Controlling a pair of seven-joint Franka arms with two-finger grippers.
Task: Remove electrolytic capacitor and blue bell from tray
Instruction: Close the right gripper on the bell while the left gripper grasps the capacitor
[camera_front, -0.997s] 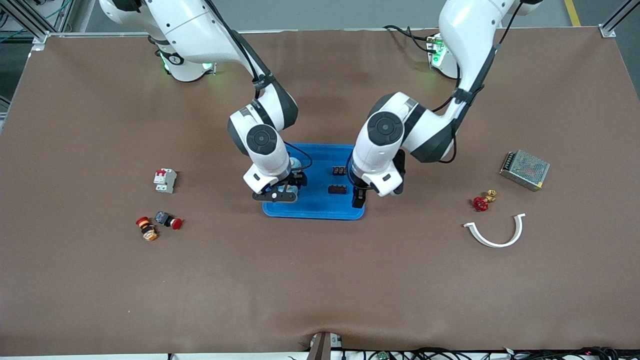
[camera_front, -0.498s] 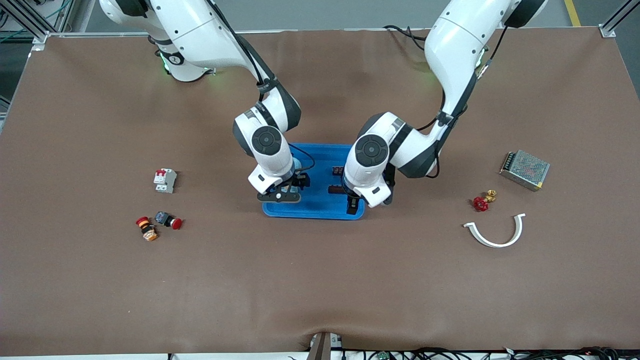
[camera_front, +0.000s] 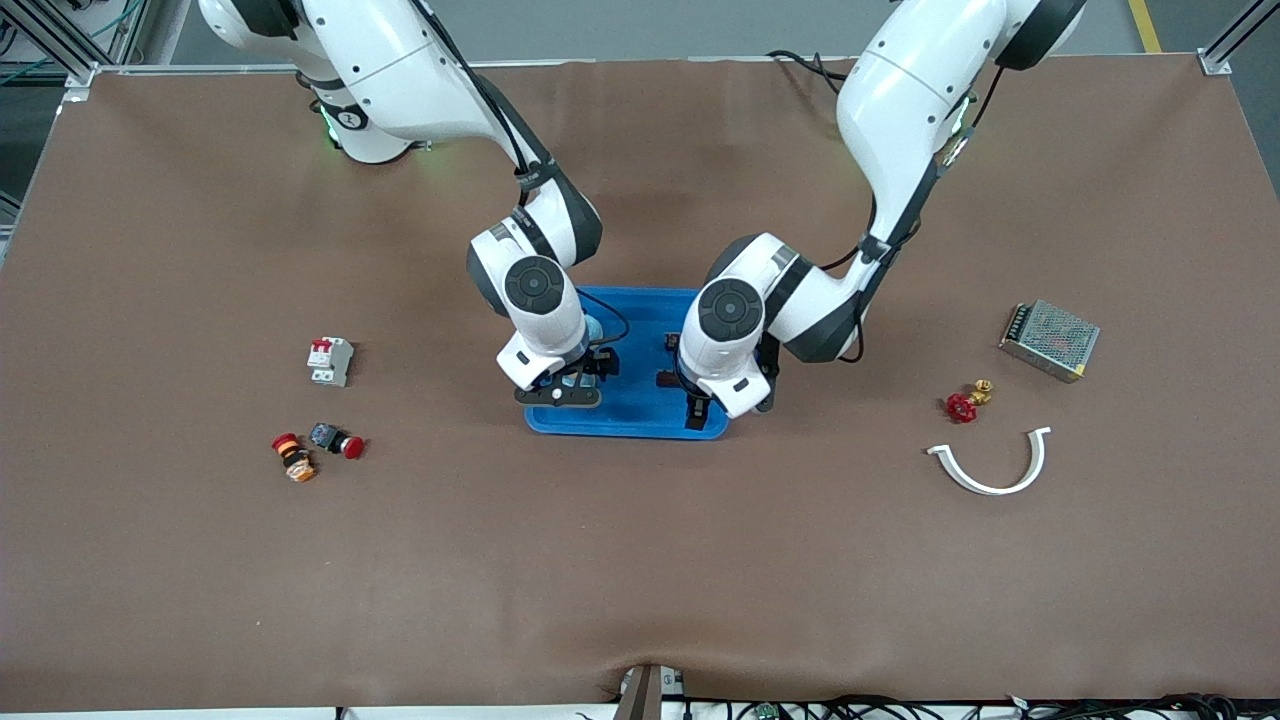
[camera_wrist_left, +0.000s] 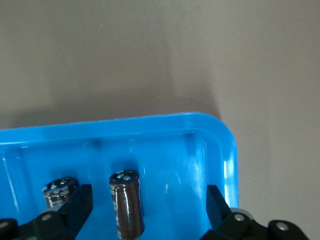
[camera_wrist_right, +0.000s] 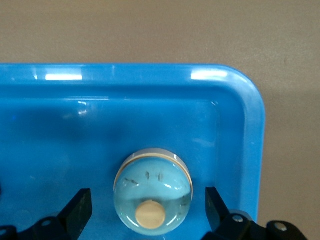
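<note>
Since a second ago: left gripper (camera_front: 695, 412) carried from the rim of the blue tray (camera_front: 640, 428) toward 8 o'clock, now low over the tray's 4 o'clock corner; right gripper (camera_front: 560, 393) nudged only slightly toward 3 o'clock, over the tray's 8 o'clock corner; nothing shifted among the loose parts on the table. Both sets of fingers spread wide, gripping nothing. Capacitor (camera_wrist_left: 126, 202) in the tray, framed between the left gripper's open fingers (camera_wrist_left: 80, 202) with clear gaps on both sides; dark brown cylinder, silver-capped end toward the tray's rim, long axis along the line from the wrist camera to that rim; upright or lying cannot be told. Second capacitor (camera_wrist_left: 59, 191) just beside it, only partly seen. Bell (camera_wrist_right: 152, 192) resting in the tray near its corner, dome up and pale knob showing, round with no long axis, centred between the right gripper's open fingers (camera_wrist_right: 80, 205), not touched. Well apart at 9 o'clock from the tray, a circuit breaker (camera_front: 330, 360); at 3 o'clock, a red valve handle (camera_front: 961, 406) and a white curved clip (camera_front: 990, 465).
</note>
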